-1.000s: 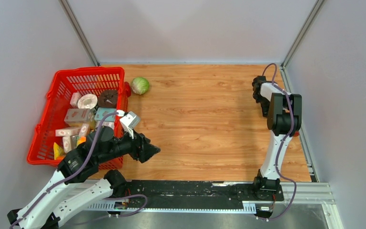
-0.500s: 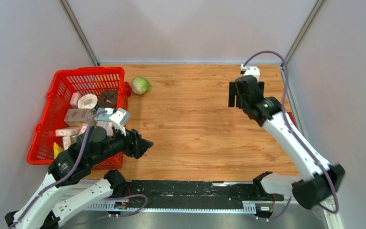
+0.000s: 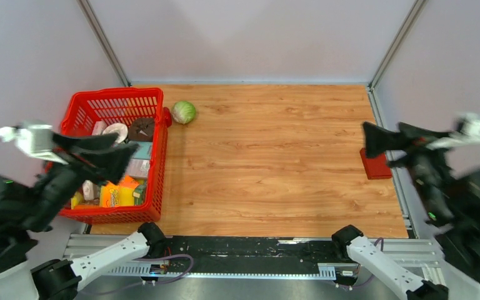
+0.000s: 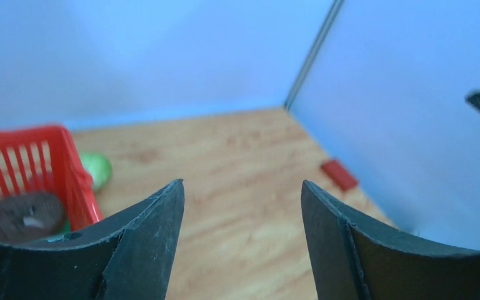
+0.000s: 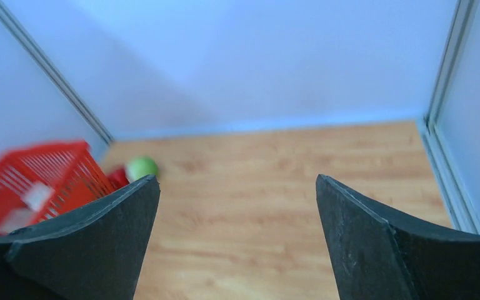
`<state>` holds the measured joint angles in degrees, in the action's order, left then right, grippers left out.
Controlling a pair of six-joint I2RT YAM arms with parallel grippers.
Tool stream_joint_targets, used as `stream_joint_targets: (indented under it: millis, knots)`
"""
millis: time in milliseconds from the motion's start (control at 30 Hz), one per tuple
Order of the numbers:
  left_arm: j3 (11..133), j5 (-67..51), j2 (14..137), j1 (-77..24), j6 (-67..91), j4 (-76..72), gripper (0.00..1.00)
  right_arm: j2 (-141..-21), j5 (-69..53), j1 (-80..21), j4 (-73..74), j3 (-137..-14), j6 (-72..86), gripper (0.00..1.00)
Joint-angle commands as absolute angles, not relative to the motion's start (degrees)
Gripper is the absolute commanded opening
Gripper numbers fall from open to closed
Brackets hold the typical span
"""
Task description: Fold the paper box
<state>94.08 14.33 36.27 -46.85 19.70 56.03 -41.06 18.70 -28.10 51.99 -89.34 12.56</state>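
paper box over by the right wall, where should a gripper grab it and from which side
Probably across its near and far edges, coming straight down. The paper box lies flat on the table with its right edge close to the side rail, so a finger likely would not fit there. The right gripper, open, is nearest.

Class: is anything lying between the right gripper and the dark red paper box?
Nothing visible. The right gripper hangs open, raised near the paper box; the basket sits far left.
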Motion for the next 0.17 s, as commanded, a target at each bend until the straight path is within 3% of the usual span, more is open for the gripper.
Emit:
stream_joint_targets:
  millis: [0,133]
  knots:
    - [108.36,18.11,41.30,-46.85,13.45,58.54,0.77,-35.07,16.01,-28.30,54.05,-98.26,10.19,1.00]
    - [108.11,19.16,42.01,-46.93,14.15,58.10,0.77,-35.08,11.25,-28.30,57.85,-99.69,10.64,1.00]
